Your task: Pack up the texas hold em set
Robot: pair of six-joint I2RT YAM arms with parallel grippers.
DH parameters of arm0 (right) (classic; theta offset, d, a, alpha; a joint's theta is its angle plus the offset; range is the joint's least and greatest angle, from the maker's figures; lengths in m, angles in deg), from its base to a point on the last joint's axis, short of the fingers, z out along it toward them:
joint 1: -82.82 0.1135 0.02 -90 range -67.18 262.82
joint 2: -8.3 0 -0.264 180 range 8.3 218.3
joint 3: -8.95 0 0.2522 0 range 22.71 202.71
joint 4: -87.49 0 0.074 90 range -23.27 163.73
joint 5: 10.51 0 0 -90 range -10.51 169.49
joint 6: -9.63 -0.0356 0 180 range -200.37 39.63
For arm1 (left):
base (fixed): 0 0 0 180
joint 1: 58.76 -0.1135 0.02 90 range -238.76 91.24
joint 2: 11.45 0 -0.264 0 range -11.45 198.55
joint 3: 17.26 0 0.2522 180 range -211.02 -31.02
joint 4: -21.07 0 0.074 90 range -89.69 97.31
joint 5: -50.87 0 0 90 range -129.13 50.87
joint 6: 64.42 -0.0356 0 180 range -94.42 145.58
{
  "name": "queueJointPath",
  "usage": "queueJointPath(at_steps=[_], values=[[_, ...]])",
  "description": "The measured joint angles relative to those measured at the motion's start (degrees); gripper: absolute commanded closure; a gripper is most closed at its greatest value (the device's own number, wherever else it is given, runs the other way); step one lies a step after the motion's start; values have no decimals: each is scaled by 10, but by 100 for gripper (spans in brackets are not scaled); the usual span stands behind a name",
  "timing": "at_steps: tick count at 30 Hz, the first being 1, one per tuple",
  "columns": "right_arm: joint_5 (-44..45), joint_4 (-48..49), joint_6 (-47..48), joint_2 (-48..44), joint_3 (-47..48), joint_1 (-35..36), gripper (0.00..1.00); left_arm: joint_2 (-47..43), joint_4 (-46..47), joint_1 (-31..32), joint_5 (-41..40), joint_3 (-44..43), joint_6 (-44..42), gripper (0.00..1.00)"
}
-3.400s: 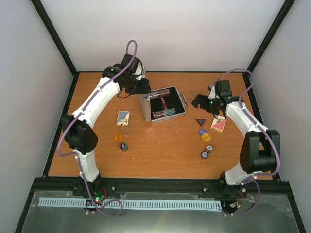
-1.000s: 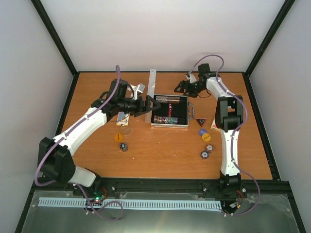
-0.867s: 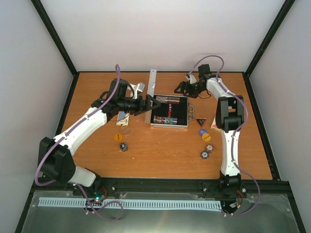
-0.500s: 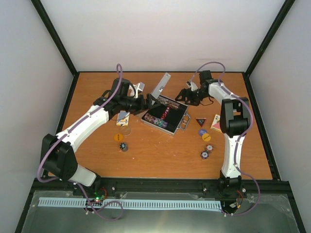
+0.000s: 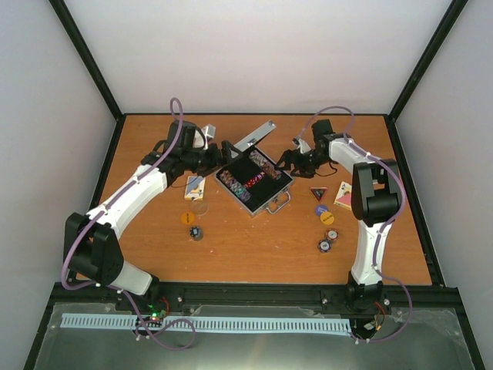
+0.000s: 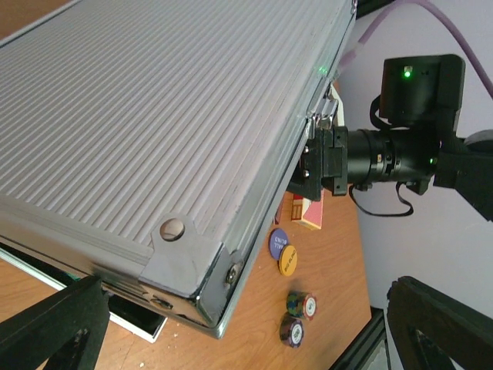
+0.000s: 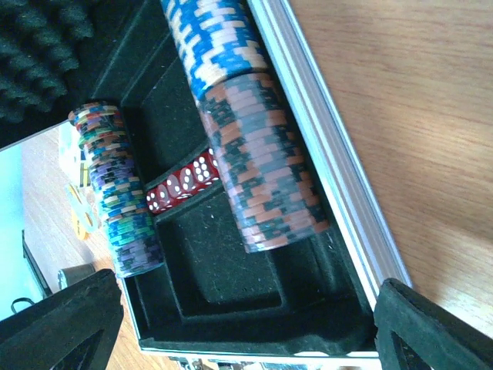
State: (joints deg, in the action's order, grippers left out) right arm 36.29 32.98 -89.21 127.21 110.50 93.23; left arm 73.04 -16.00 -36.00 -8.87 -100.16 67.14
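Note:
The silver case (image 5: 262, 193) lies open mid-table, turned diagonally, with its lid (image 5: 254, 139) standing up. Rows of multicoloured chips (image 7: 258, 162) and red dice (image 7: 181, 185) sit in its black lining. My left gripper (image 5: 226, 154) is open at the lid; the lid's ribbed outside (image 6: 154, 123) fills the left wrist view, with its corner between the spread fingers of that gripper (image 6: 246, 291). My right gripper (image 5: 285, 162) is open at the case's far right rim, and in its own view it (image 7: 248, 285) hangs over the tray. Card boxes (image 5: 195, 186) (image 5: 346, 197) lie either side.
Right of the case lie a dark triangular token (image 5: 317, 192), a purple disc (image 5: 322, 209), an orange disc (image 5: 327, 217) and two chip stacks (image 5: 328, 240). Left of it lie a clear disc (image 5: 200, 206), an orange disc (image 5: 187, 218) and a chip stack (image 5: 197, 232).
The case has turned clockwise from square to diagonal, its lid still up. The left gripper moved back along the lid; the right gripper came nearer, staying at the rim.

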Motion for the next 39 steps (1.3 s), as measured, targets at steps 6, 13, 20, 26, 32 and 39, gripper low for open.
queueJointPath(at_steps=[6, 13, 20, 26, 32, 39], values=[[4, -2, -22, -1, 24, 19, 8, 7, 20, -15, 0, -3, 9, 0], [47, 2, -40, -36, 24, 28, 2, 16, 49, -40, -3, -14, 16, 1], [122, 17, -52, -158, -56, 28, 0, 33, 58, -61, -7, -33, 17, 0], [163, 20, -62, -228, -111, 28, 0, 43, 59, -70, -14, -48, 17, 0], [193, 19, -69, -239, -129, 28, 0, 59, 75, -95, -9, -63, 21, 0], [225, 16, -70, -256, -129, 28, 0, 61, 83, -104, 4, -85, 22, 0]])
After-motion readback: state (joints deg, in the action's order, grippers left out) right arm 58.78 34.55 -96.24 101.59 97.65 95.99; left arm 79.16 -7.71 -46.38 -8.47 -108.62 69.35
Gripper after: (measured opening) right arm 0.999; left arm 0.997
